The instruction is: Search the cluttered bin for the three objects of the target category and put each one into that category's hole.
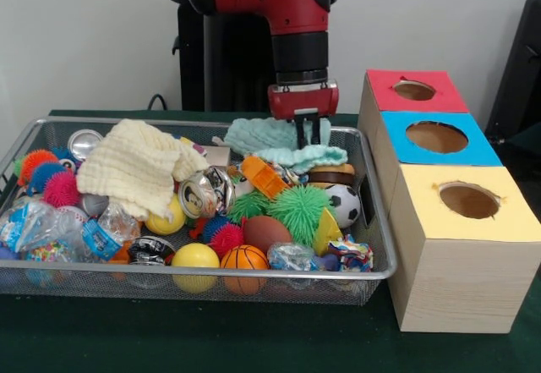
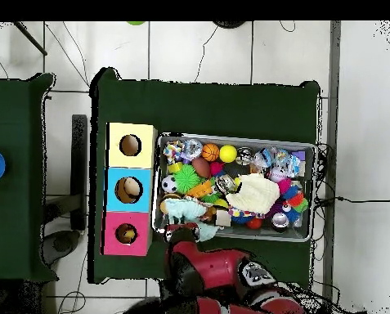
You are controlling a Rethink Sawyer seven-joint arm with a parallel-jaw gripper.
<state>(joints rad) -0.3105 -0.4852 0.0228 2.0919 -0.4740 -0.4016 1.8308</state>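
the gripper (image 1: 305, 133) hangs with its fingers pressed into the mint cloth (image 1: 283, 141) at the wire bin's (image 1: 382, 239) far edge, seemingly pinching it.

Even, diffuse indoor light in both views, bright enough, no hard shadows; only a soft shadow under the wire bin (image 1: 372, 221) on the green table (image 1: 254, 339). Small glare spots on the crushed can (image 1: 205, 194) and the yellow ball (image 1: 195, 256). Front view slightly soft throughout; overhead view's small items in the bin blur together.
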